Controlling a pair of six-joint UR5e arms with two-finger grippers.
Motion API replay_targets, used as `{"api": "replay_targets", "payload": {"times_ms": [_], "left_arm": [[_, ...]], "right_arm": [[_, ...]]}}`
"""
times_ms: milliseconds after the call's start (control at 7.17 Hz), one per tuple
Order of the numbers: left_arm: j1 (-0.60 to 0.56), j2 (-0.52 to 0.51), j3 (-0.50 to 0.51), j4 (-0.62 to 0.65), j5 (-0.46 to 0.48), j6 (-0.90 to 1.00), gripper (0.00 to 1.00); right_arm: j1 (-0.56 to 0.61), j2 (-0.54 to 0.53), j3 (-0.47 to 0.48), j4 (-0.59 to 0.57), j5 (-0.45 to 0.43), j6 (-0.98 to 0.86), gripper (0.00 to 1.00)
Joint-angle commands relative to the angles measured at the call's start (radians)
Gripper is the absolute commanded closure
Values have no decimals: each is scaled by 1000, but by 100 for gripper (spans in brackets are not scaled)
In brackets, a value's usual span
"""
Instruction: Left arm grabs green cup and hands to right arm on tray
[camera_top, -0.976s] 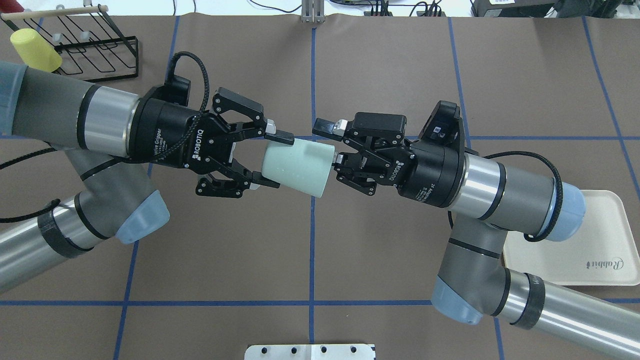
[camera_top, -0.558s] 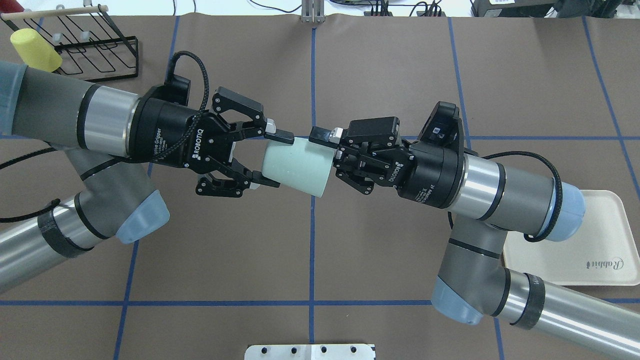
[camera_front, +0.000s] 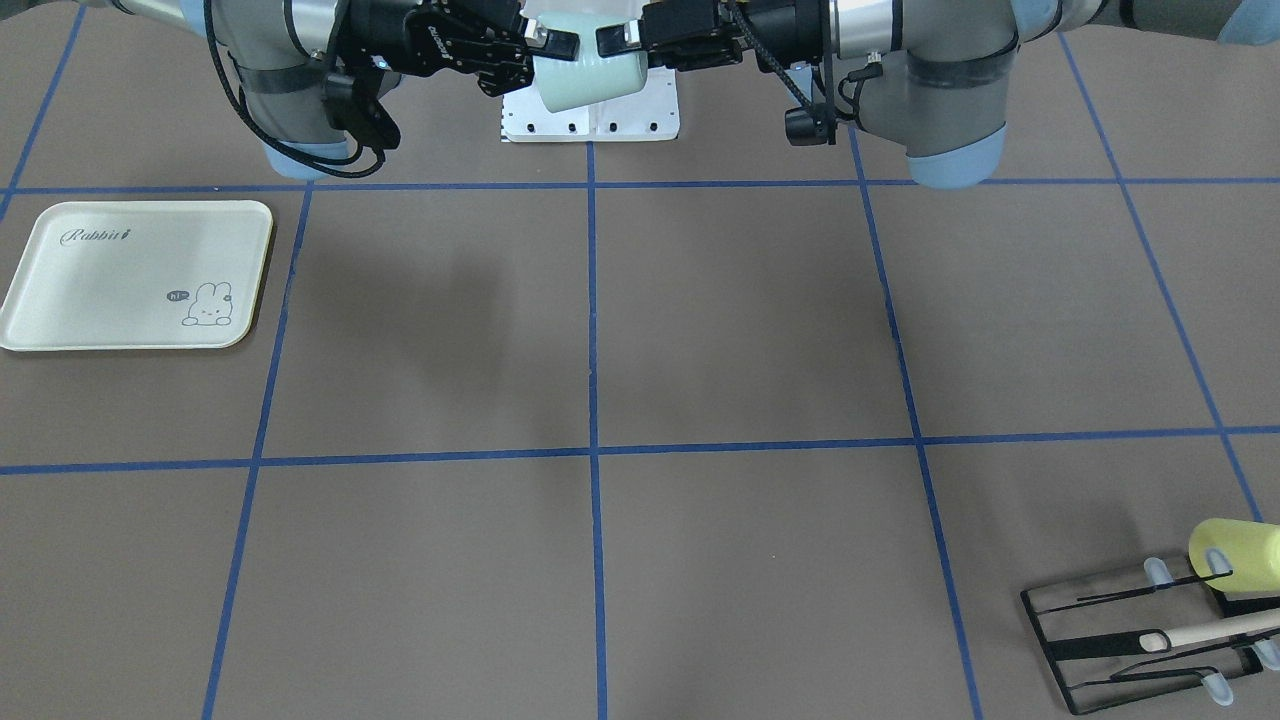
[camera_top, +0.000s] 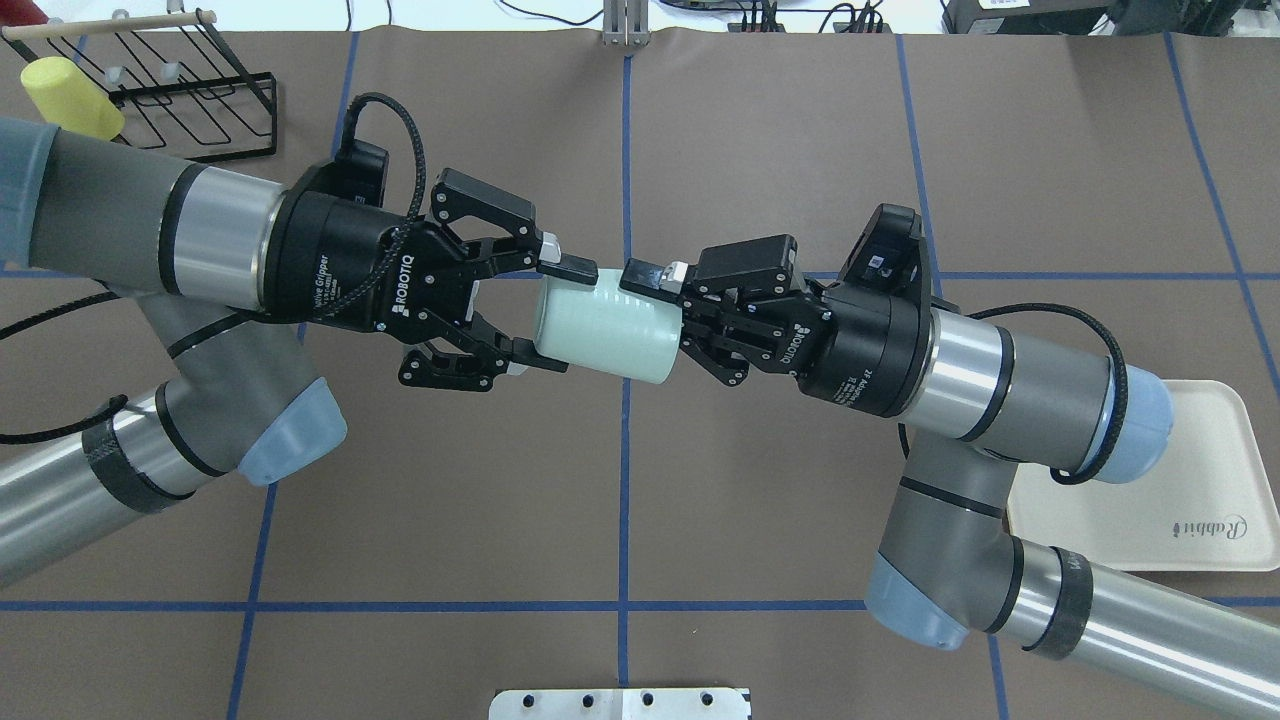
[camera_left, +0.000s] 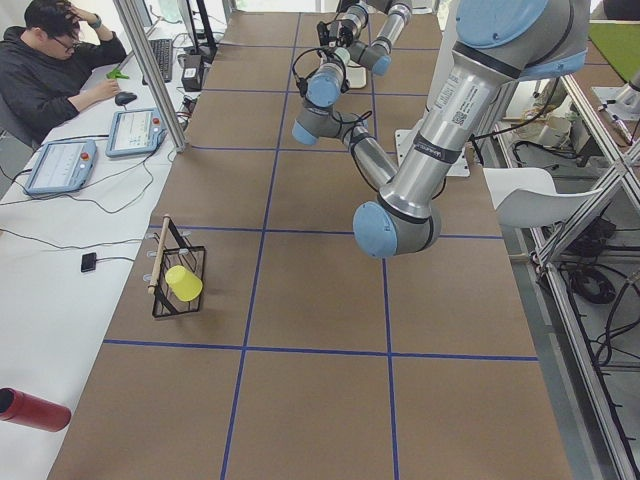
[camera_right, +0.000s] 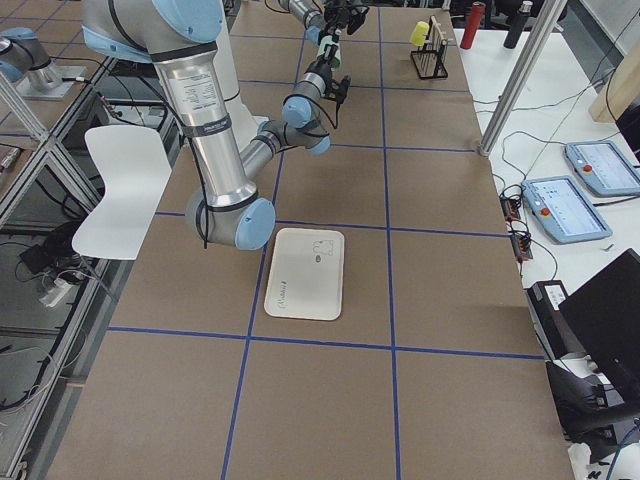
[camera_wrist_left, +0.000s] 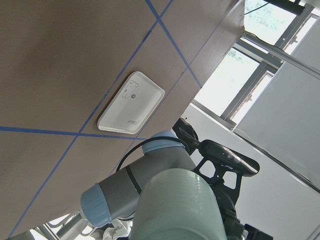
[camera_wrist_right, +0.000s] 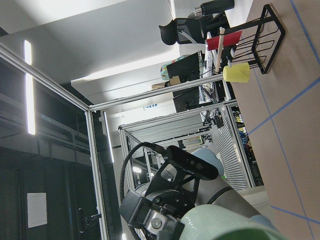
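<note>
Your green cup (camera_top: 605, 335) hangs in the air on its side between the two arms, above the bench's (camera_top: 780, 150) central blue tape line (camera_top: 625, 520) in the overhead view. Its narrow closed end points to the robot's left and its wide rim to the robot's right. The left claw (camera_top: 560, 318) is clenched on that narrow end, with one finger on the upper wall and the other against the lower edge. The right claw (camera_top: 655, 305) is closing on the rim end: one finger lies flat along the outer wall at the top, while its partner is hidden behind the rim (you cannot see where it sits). So the left claw has hold of the cup and the right is still closing on it, tips nearly meeting along its upper side. The left arm (camera_top: 120, 215) comes in level from the overhead view's left, the right arm (camera_top: 1040, 390) from its right. The tray (camera_front: 130, 270) lies flat on the bench on the robot's right, well apart from the cup, and in the overhead view the right arm overlaps one corner of it. At the far left corner of the bench a black wire rack (camera_top: 190, 90) carries a yellow-green cup (camera_top: 70, 95) on one prong. A person (camera_left: 50, 70) sits at the white desk alongside.
</note>
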Motion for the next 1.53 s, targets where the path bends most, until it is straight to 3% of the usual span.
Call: {"api": "replay_targets", "payload": {"times_ms": [0, 279, 837, 1115, 1394], "left_arm": [[-2, -4, -2, -31, 40, 35, 0], [-4, -1, -2, -31, 47, 37, 0], [-14, 5, 10, -31, 47, 47, 0], [-24, 25, 10, -31, 47, 51, 0], [-74, 28, 13, -20, 34, 52, 0]], "right_arm": [[-1, -5, -1, 2, 1, 0, 100], [0, -8, 2, 4, 1, 0, 100], [35, -49, -10, 128, -13, 3, 100], [98, -51, -30, 119, -16, 18, 100], [182, -50, -108, 61, 11, 12, 100]]}}
